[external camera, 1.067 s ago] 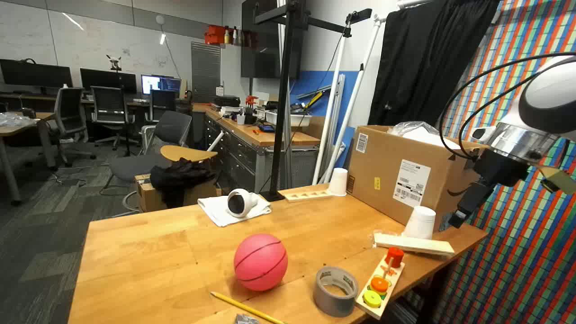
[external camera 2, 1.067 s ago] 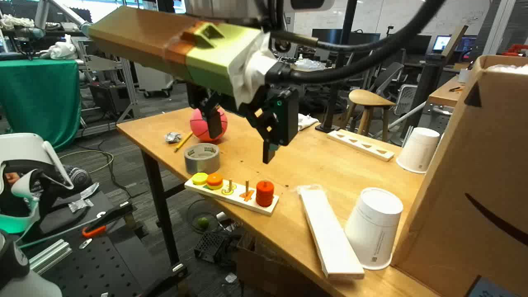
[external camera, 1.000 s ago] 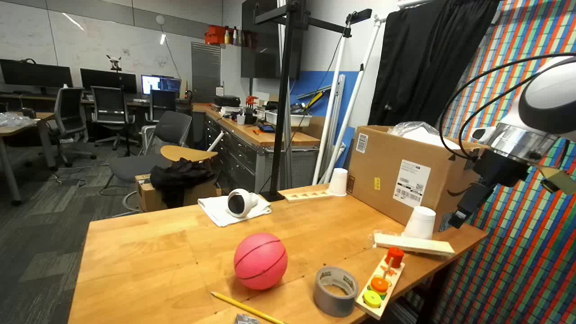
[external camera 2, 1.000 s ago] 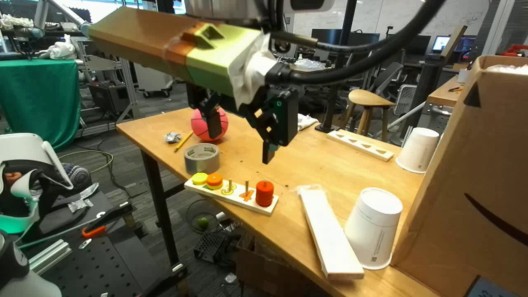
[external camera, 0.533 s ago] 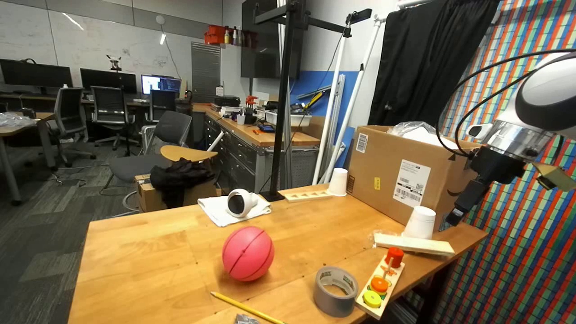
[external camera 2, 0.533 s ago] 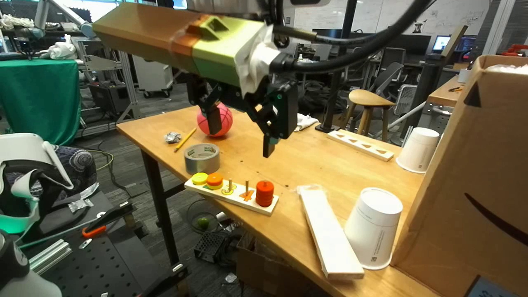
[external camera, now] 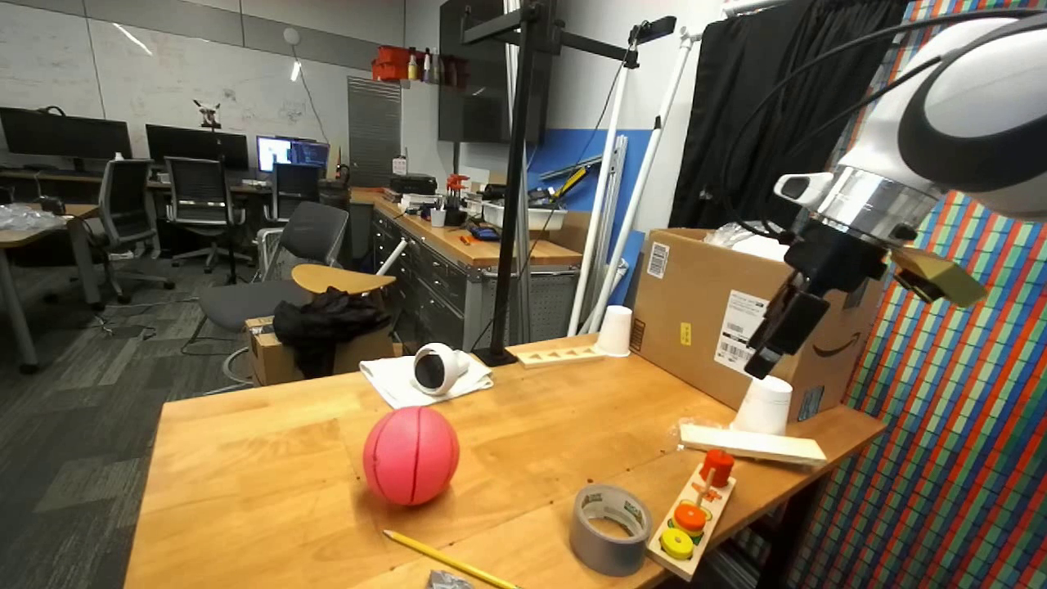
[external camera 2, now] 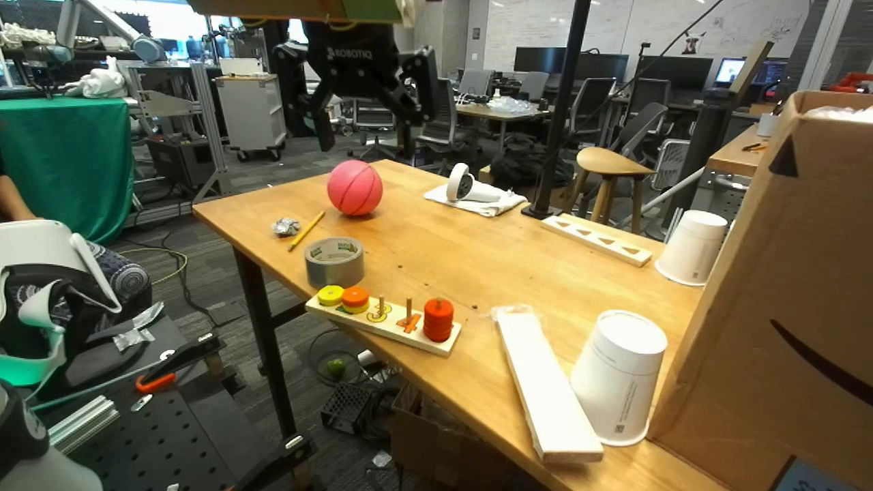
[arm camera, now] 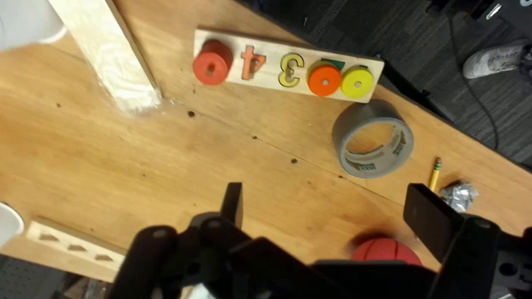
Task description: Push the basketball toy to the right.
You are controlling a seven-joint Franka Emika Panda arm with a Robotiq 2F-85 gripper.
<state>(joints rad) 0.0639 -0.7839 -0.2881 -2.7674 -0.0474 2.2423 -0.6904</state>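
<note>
Near side, in an exterior view: the gripper (external camera 2: 367, 144) is up above the table (external camera 2: 532, 273); jaws wide, nothing between them, clear of everything; farther out, the counting board (external camera 2: 390, 327), then the tape roll (external camera 2: 334, 274) just beside it, then the pencil (external camera 2: 305, 232); the basketball toy (external camera 2: 354, 187) is on the table past the tape roll, near the pencil's far end, apart from the gripper; status call: no push in contact; whether it's done can't be told, no start or target mark shows and whose right is unstated; if not, left to do: come down, reach its flank, push; round, so likely to roll on.
</note>
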